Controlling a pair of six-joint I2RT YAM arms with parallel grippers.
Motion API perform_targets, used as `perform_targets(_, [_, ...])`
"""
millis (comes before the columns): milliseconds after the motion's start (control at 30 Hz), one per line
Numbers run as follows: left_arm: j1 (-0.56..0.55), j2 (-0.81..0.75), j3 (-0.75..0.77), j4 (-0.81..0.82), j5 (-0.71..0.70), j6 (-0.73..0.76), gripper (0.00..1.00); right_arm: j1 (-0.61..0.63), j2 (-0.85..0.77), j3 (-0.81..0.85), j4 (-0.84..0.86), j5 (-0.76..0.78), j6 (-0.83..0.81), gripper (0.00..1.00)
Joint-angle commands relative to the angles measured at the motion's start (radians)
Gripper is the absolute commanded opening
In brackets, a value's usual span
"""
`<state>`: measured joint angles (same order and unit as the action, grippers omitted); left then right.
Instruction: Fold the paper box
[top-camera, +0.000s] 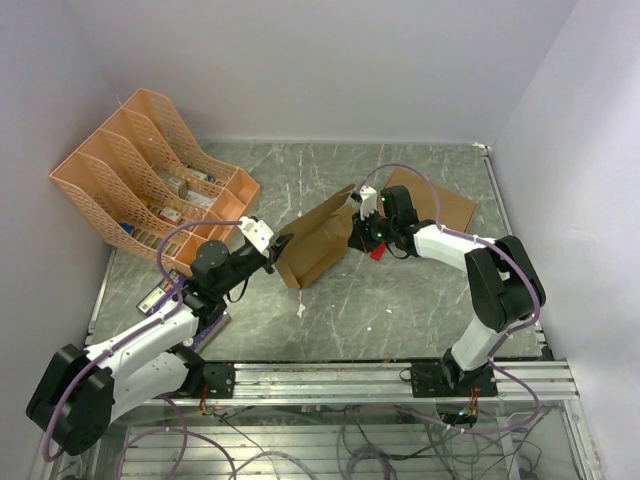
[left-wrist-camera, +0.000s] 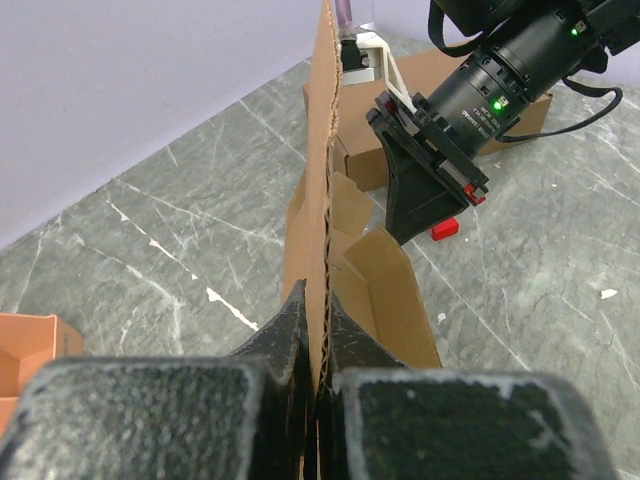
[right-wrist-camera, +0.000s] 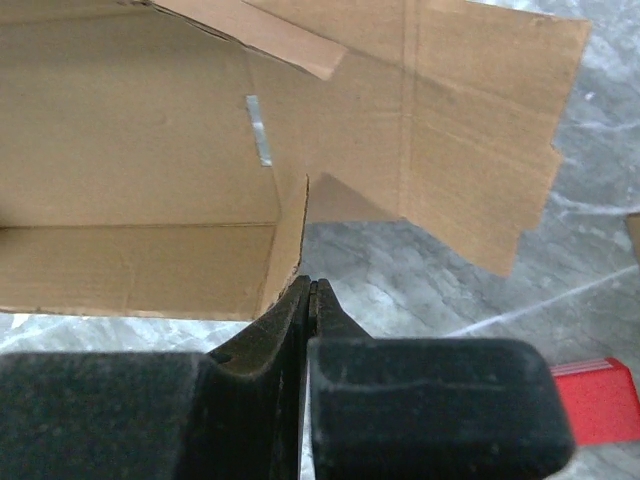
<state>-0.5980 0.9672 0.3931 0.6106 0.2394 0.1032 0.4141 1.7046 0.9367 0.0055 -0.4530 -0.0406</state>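
Top external view: the paper box (top-camera: 318, 245) stands near the middle of the grey marbled table (top-camera: 400, 310), only partly folded, with the two arms reaching in from either side. The left gripper (top-camera: 274, 252) meets the box at its near left edge. In the left wrist view its black fingers (left-wrist-camera: 290, 330) are pressed together on a single panel of the card, which is seen edge-on and upright between them, so this gripper is closed on the box. Loose flaps stand out to the right of that panel. In the right wrist view the right gripper (right-wrist-camera: 311, 292) has its jaws fully together, and their tips touch the lower front corner of one side wall. Whether a sliver of card is caught between them cannot be told, as the tips hide the spot. Past them lies the brown inside of the box, with a floor panel, a back wall bearing a short pale strip, and a wide flap spread out to the right. A small red piece (right-wrist-camera: 590, 400) lies on the table just beside this gripper, on its right. A larger flat piece of brown cardboard (top-camera: 445, 205) lies behind the right arm towards the far right of the table. An orange file rack (top-camera: 140, 170) sits at the far left corner, well apart from the box.
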Motion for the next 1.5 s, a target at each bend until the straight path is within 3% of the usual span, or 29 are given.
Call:
perform_targets(0, [-0.005, -0.003, -0.016, 0.074, 0.014, -0.013, 0.07, 0.003, -0.012, -0.006, 0.070, -0.110, 0.030, 0.00])
perform_targets(333, [-0.006, 0.025, -0.028, 0.111, 0.015, -0.020, 0.07, 0.010, 0.035, -0.009, 0.034, -0.278, 0.009, 0.00])
perform_targets(833, [-0.005, 0.031, -0.080, 0.158, 0.008, -0.011, 0.07, 0.069, 0.029, -0.062, -0.072, -0.253, -0.089, 0.00])
perform_targets(1167, [-0.005, 0.013, -0.089, 0.171, 0.079, 0.025, 0.07, -0.105, -0.083, -0.005, 0.045, -0.295, -0.009, 0.08])
perform_targets(1267, [-0.006, 0.015, -0.089, 0.181, 0.086, 0.024, 0.07, -0.127, -0.066, 0.015, 0.098, -0.226, 0.028, 0.05])
perform_targets(1300, [-0.006, 0.018, -0.087, 0.181, 0.087, 0.023, 0.07, -0.127, -0.053, 0.027, 0.120, -0.219, 0.044, 0.00])
perform_targets(1467, [-0.006, 0.029, -0.080, 0.179, 0.092, 0.012, 0.07, -0.127, 0.037, 0.058, 0.210, -0.189, 0.165, 0.00])
